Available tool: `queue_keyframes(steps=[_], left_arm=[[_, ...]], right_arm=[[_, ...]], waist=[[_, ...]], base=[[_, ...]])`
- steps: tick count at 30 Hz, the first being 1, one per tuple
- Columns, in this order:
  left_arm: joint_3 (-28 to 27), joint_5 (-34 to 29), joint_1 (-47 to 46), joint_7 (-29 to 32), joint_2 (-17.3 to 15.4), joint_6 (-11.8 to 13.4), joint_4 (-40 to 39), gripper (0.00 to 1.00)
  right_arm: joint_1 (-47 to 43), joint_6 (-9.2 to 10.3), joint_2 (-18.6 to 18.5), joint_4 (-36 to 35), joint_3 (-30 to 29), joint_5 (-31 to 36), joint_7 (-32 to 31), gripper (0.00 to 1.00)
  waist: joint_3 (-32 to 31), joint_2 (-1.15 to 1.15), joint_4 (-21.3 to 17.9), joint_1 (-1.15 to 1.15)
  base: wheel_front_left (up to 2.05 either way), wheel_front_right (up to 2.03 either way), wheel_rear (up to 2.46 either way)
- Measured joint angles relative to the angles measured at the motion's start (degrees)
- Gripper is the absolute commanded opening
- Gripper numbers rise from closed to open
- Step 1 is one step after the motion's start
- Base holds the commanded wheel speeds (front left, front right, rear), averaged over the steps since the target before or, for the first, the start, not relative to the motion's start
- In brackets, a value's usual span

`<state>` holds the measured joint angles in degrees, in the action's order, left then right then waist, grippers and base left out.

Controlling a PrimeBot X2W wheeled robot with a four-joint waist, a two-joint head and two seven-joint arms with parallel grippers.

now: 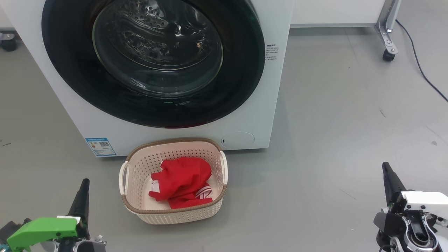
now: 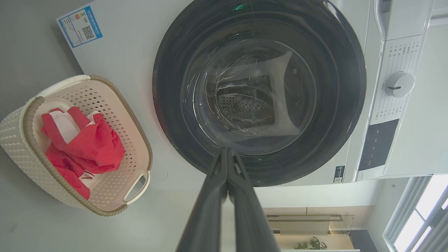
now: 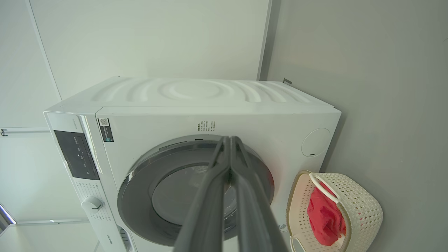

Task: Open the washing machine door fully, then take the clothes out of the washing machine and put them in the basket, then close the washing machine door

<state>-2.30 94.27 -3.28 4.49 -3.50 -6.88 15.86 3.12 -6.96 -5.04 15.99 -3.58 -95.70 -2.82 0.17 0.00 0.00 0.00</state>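
illegible blue sticker (image 1: 100, 146) on washing machine (image 1: 122, 136)

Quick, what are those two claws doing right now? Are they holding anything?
Left gripper: closed, holding nothing.
Right gripper: closed, holding nothing.

Washing machine door (image 2: 259, 91) closed; clothes (image 2: 94, 147) in basket (image 2: 14, 138); left jaws pressed together

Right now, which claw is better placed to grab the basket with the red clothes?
Probably the left claw: in the head view it sits near the basket, while the right claw is far across the floor. Both are shut and empty.
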Motion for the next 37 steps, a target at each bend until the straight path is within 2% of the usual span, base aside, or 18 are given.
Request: queue_keyframes(steps=[37], left_arm=[[-0.2,0.0,0.0,0.1,0.2,0.0,0.0,0.00]], right_arm=[[0.0,0.00,0.1,-0.2,-0.2,0.0,-0.3,0.00]], waist=[[0.0,0.00,0.0,0.00]], base=[[0.00,0.00,0.00]])
